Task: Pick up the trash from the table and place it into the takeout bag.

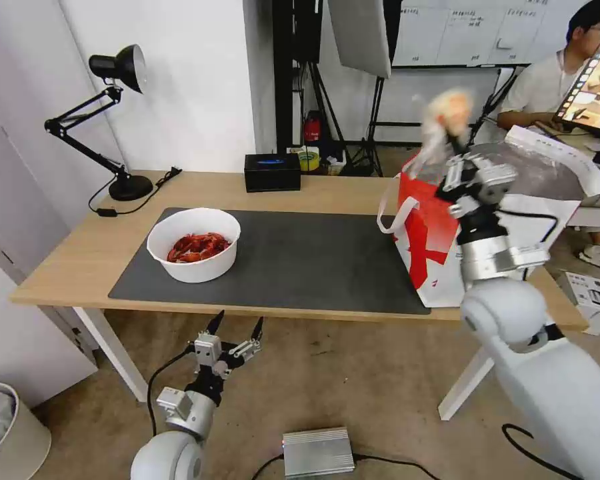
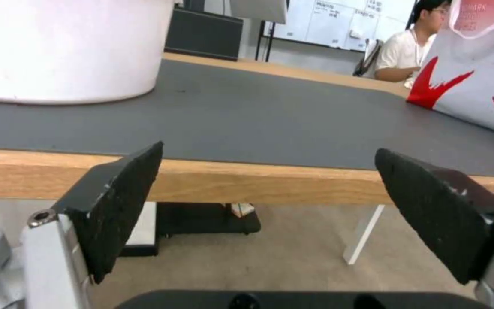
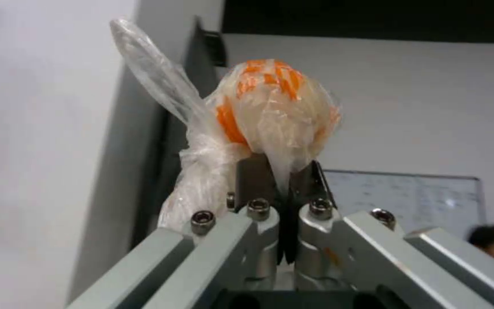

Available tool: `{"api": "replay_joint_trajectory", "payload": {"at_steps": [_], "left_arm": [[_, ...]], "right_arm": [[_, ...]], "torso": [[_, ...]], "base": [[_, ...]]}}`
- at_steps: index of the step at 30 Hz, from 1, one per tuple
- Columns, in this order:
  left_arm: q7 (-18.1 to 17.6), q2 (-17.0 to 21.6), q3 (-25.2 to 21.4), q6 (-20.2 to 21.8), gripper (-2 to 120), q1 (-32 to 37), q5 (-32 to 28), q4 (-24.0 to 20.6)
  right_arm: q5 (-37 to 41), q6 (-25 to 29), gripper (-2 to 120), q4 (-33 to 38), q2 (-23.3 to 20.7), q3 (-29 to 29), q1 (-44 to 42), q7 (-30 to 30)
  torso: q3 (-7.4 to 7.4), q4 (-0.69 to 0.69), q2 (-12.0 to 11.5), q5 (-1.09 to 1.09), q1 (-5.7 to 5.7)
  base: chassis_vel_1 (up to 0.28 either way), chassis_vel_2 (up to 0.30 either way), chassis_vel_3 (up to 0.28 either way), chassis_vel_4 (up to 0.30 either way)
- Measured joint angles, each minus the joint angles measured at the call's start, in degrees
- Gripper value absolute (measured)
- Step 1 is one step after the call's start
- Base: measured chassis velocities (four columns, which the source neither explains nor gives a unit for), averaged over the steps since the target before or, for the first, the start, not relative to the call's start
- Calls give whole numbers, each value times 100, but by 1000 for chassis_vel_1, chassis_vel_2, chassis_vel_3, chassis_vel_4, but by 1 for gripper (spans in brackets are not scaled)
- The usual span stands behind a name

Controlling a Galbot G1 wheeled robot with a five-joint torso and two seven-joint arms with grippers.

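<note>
While the left tool (image 1: pixel 235 325) idles wide open and empty below the worktop's (image 1: pixel 80 260) front edge, a white round bowl (image 1: pixel 193 244) of red shells sits at 9 o'clock on the matte mat (image 1: pixel 300 260); the right tool (image 3: pixel 284 178), pinching only slippery film of the wrapped lump (image 3: pixel 275 111) above the takeout bag (image 1: pixel 433 240) at 3 o'clock, may lose it outside the foil-lined mouth.

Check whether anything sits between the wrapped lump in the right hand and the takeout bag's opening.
Nothing visible does. The right hand is shut on the wrapped lump, held up over the takeout bag at its near rim; the bag's foil-lined mouth gapes open beneath it. The left hand waits, open, below the table edge.
</note>
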State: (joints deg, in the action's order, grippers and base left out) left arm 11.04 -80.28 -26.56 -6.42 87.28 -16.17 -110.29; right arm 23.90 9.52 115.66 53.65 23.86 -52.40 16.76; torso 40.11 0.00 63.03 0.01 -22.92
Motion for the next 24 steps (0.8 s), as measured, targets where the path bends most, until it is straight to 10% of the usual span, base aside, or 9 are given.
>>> {"api": "replay_joint_trajectory", "payload": {"at_steps": [16,24], "left_arm": [[81,-53,33,-17,100,-38,18,57],[94,-51,23,-37,100,-13,27,66]], "right_arm": [[2251,-2864,0,692,-844,718,-30,792],[2888,-3460,0,415,-817,735,160,1315]], "torso": [[0,0,0,-1,0],[0,0,0,0,0]], "base": [[0,0,0,0],[0,0,0,0]]}}
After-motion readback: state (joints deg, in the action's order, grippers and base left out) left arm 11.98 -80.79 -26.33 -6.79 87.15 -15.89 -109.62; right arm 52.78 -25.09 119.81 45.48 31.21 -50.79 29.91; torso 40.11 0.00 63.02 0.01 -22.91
